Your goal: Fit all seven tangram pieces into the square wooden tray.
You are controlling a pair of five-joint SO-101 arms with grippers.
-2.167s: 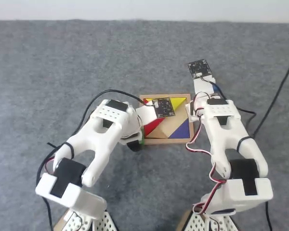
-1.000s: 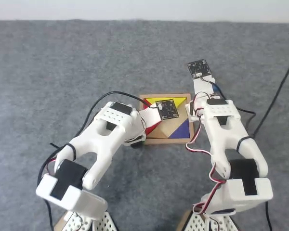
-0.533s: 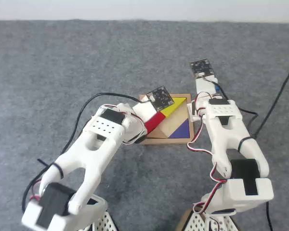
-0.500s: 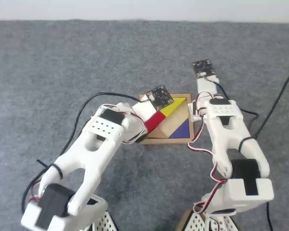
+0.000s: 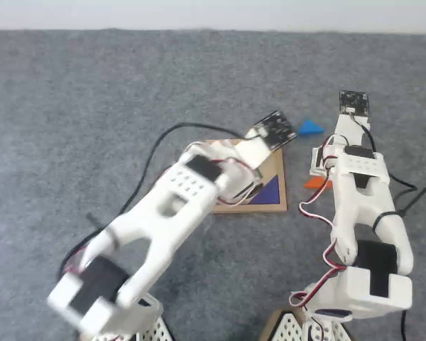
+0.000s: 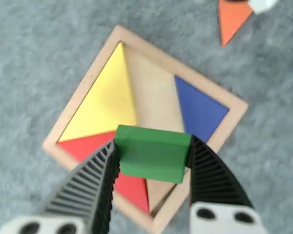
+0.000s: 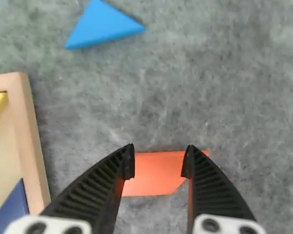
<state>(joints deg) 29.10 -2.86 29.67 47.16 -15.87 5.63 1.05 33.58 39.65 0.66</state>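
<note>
The green piece (image 6: 154,158) is clamped between the jaws of my left gripper (image 6: 153,146) and hangs over the wooden tray (image 6: 81,87), above the place where the red piece (image 6: 132,187) meets the strip of bare wood. That strip runs across the tray between the yellow triangle (image 6: 105,105) and the dark blue triangle (image 6: 200,109), and I judge it to be the slot to fill. To seat the piece well I would turn my wrist until its edges run along its neighbours' edges, lower it flat, and release only once it rests inside the rim. Outside the tray, near its rim, the orange piece (image 7: 151,178) lies on the carpet under my right gripper (image 7: 158,156), whose jaws stand apart over it; the light blue triangle (image 7: 102,27) lies just off the tray's far right corner
</note>
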